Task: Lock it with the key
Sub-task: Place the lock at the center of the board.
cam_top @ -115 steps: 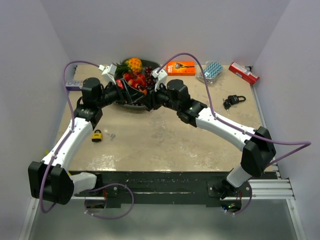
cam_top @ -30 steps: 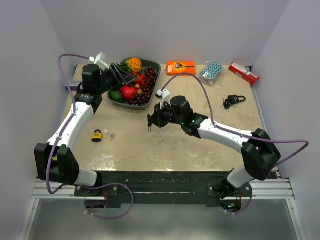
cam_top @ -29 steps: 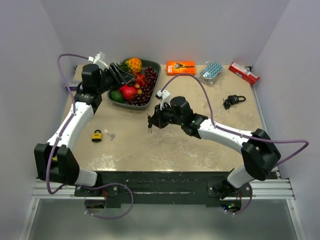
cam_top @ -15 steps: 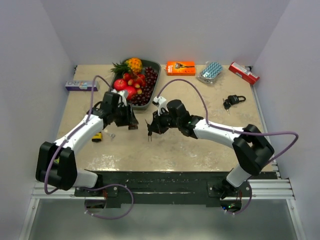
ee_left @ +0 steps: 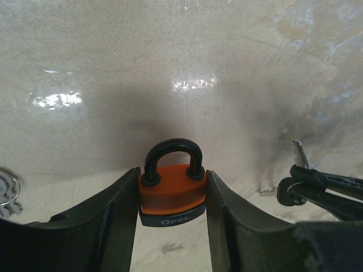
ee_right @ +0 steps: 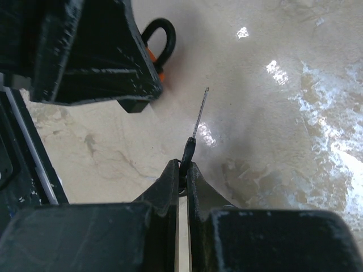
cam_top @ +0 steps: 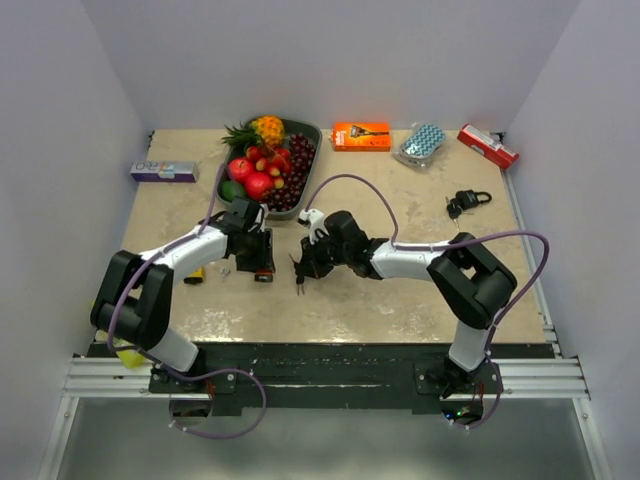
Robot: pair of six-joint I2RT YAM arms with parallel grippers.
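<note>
Orange padlock [ee_left: 172, 192], black shackle [ee_left: 172, 148], clamped in left pincer [ee_left: 172, 180]; right pincer [ee_right: 181, 169] pinches key [ee_right: 198, 116].

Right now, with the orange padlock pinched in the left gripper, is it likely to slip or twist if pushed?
Probably stays put: the left gripper clamps both sides of the orange padlock. It looks compact and dense, likely heavy for its size. Its smooth cover could be slick, so the key in the right gripper might pivot it.
</note>
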